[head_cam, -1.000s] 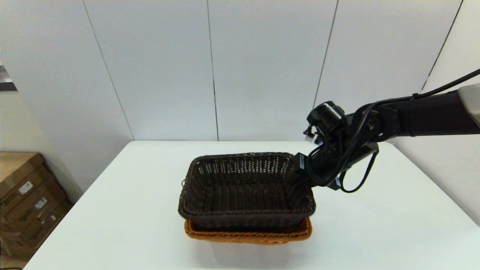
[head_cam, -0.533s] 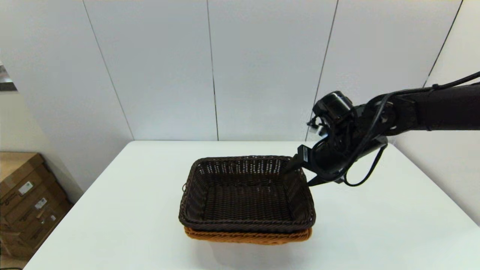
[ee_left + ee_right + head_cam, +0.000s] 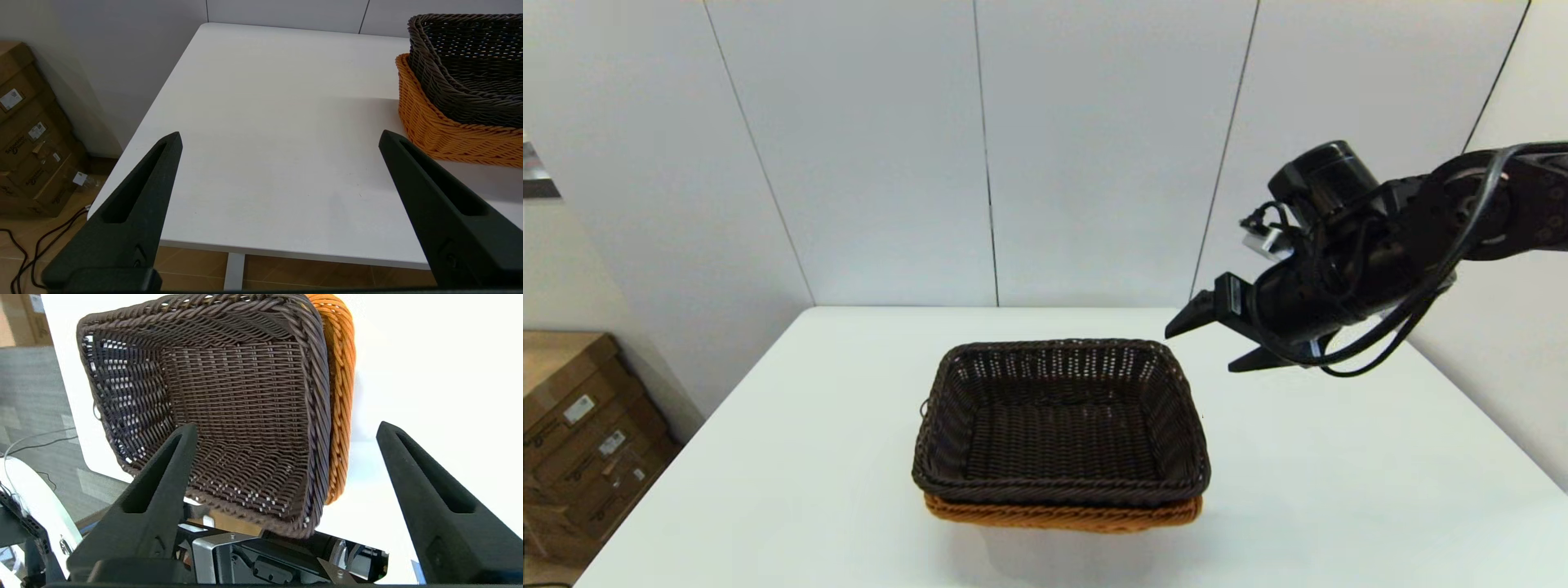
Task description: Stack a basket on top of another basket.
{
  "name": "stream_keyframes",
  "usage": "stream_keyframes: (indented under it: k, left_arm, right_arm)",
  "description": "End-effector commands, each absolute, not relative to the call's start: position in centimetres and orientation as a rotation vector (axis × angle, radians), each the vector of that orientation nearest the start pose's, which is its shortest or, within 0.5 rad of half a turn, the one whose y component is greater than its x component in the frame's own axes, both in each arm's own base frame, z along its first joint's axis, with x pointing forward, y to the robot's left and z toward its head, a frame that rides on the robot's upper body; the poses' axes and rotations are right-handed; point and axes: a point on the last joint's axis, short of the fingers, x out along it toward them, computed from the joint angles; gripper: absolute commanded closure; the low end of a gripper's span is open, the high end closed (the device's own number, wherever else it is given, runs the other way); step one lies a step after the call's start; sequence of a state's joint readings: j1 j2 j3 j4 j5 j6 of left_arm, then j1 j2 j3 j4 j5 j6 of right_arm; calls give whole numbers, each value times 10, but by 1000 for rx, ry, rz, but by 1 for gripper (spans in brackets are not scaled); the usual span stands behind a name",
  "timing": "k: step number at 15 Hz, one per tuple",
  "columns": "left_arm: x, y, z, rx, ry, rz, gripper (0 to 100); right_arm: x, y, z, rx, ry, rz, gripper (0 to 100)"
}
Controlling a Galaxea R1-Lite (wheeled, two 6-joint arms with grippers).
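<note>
Right gripper (image 3: 1213,343) now lifted clear of dark basket (image 3: 1058,420), fingers wide, empty; orange basket (image 3: 1062,514) mostly hidden beneath.

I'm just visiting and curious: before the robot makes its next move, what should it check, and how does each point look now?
1. Dark basket sits nested in the orange basket: ok.
2. Stack looks level, rims roughly aligned: ok.
3. Right gripper open, holding nothing: ok.
4. Right gripper apart from the baskets, raised beside them: ok.
5. Left gripper open, off to the side over the table: ok.
6. Dark basket seated fully down: cannot tell.
</note>
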State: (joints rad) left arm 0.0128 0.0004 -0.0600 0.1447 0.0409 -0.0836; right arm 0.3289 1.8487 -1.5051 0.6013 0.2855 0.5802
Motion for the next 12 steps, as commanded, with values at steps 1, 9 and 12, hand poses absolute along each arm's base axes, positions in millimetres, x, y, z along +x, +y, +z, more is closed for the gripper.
stream_keyframes:
  k: [1, 9, 12]
  left_arm:
    - [-28, 1, 77, -83, 82, 57, 0]
    - [-28, 1, 77, -83, 82, 59, 0]
    - [-28, 1, 77, -83, 82, 57, 0]
  right_arm:
    - [276, 99, 243, 475, 1026, 314, 0]
    - [148, 61, 283, 358, 734, 186, 0]
    - [105, 39, 284, 362, 624, 114, 0]
